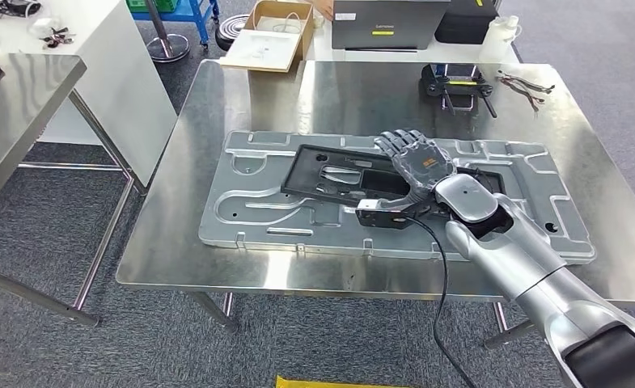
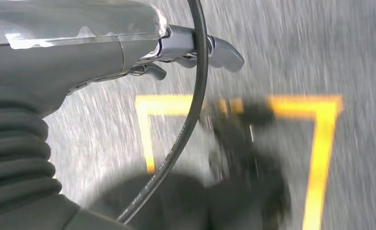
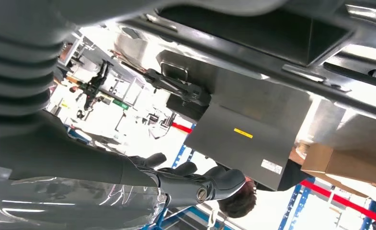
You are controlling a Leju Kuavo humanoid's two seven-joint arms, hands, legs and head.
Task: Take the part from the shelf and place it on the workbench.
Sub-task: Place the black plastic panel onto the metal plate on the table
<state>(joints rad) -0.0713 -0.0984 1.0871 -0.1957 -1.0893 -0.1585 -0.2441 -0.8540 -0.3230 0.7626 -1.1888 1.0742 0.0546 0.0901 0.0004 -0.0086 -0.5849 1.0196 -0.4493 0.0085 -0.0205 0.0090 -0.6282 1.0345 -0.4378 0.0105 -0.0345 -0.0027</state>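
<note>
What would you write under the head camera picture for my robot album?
The right robot hand hovers above a black part lying on a big metal panel on the shiny workbench.

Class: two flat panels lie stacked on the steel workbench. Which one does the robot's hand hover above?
The black frame panel: the right hand hovers above it. It lies atop the larger silver stamped panel, which the hand does not touch.
</note>
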